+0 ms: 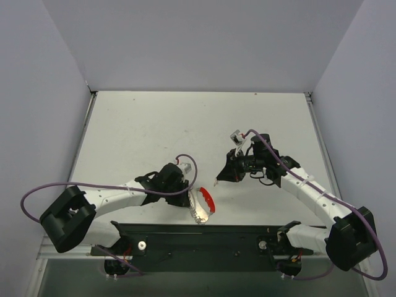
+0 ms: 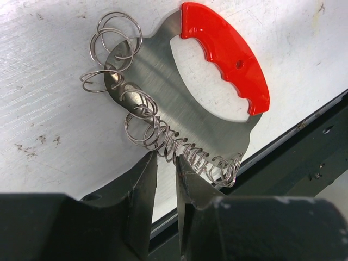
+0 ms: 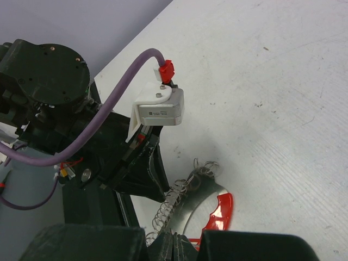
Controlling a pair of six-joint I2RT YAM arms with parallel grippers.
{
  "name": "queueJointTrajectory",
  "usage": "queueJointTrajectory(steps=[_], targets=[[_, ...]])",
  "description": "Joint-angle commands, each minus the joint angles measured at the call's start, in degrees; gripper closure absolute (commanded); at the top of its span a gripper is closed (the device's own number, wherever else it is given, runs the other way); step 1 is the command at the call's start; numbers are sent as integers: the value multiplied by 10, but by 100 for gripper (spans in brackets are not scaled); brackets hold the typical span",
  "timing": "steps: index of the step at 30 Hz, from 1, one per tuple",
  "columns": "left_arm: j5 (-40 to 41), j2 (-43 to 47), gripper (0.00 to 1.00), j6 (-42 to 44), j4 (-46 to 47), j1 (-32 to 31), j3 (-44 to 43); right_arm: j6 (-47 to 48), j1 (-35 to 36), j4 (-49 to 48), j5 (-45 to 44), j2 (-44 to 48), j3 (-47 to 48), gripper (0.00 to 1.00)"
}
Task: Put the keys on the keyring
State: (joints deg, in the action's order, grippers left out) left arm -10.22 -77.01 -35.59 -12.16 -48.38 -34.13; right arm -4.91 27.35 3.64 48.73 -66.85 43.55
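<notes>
No legible branding is present; the only label, on the grey box-shaped camera module (image 3: 159,112) at the centre of the right wrist view, is too small to read. The keyring, a flat brushed-steel hoop with a moulded red plastic grip arc (image 2: 152,70) (image 1: 208,199) (image 3: 196,209), lies flat on the scuffed white table (image 1: 185,124) at lower centre of the top view, just beside the black base rail (image 1: 204,238). Numerous thin wire loops (image 2: 163,138) (image 3: 168,204) are threaded along its steel edge, forming a spring-like fringe. The left gripper (image 2: 166,163) (image 1: 189,197) is positioned at this fringe, jaws parted by a narrow gap; contact with the loops cannot be determined. The right gripper (image 1: 221,178) (image 3: 173,244) is raised to the right of the hoop, well apart from it, jaws nearly closed. A fine silver sliver projecting from its tips, the small red-headed key (image 1: 216,182), is largely hidden and too small to resolve. The wrist views crop both grippers' finger bases.
</notes>
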Motion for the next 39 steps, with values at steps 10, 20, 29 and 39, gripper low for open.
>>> queueJointTrajectory(steps=[10, 20, 29, 39], targets=[[4, 19, 59, 12, -12, 3, -29, -2, -4, -23, 19, 1, 0, 100], [-12, 3, 62, 11, -8, 1, -30, -5, -5, -25, 20, 2, -2, 100], [-23, -14, 63, 3, 10, 1, -26, -5, -4, -26, 20, 4, -5, 100], [-28, -20, 68, 2, 15, 1, -26, -5, -4, -25, 20, 5, -6, 100]])
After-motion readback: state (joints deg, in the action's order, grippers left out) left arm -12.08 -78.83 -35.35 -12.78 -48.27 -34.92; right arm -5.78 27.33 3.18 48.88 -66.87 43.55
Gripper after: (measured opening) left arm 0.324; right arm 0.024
